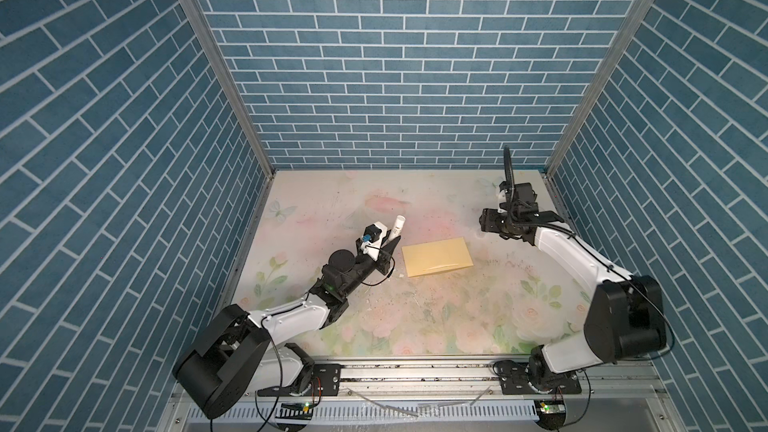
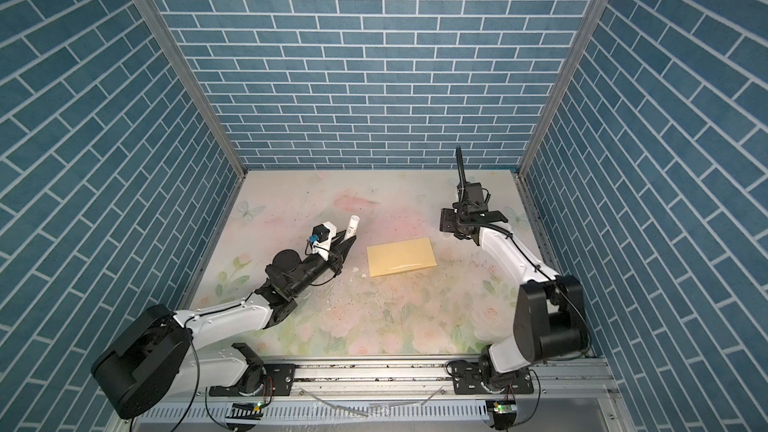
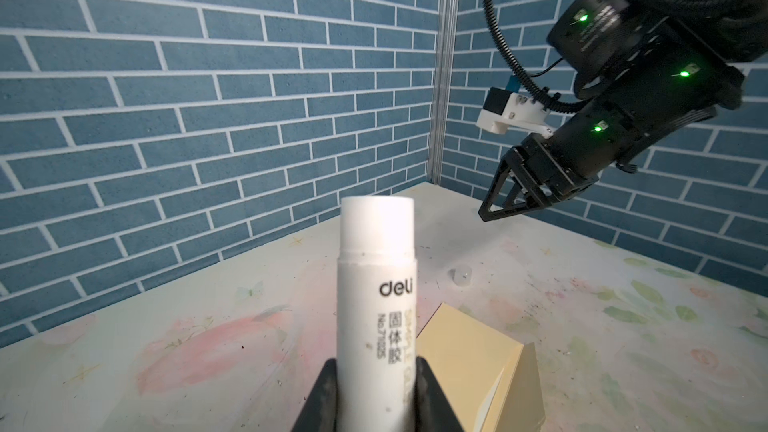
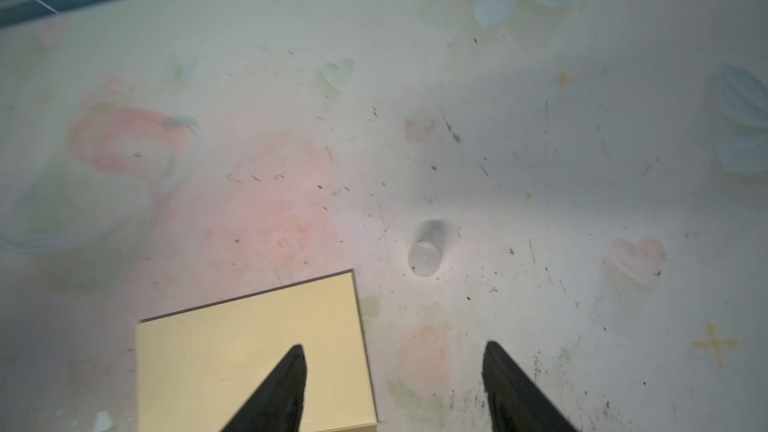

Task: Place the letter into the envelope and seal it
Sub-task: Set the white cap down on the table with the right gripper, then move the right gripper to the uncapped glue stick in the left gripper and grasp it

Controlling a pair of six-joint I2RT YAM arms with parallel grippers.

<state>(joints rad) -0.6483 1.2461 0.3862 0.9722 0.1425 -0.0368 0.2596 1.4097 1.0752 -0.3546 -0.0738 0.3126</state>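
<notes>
Top view: envelope (image 1: pixel 436 259) beside left pincer (image 1: pixel 392 238)

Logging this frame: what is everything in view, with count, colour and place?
envelope: one, pale yellow, flat near the table's middle, between the arms.
letter: none visible.
glue stick: one, white, held left of the envelope, pointing up and away.
cap: one, small, translucent, on the table just past an envelope corner.
table: one, pale floral print, scuffed.
walls: three, blue brick pattern, around the table.
left gripper: one, black, shut on the glue stick.
right gripper: one, black, open and empty, above the table's right rear.
</notes>
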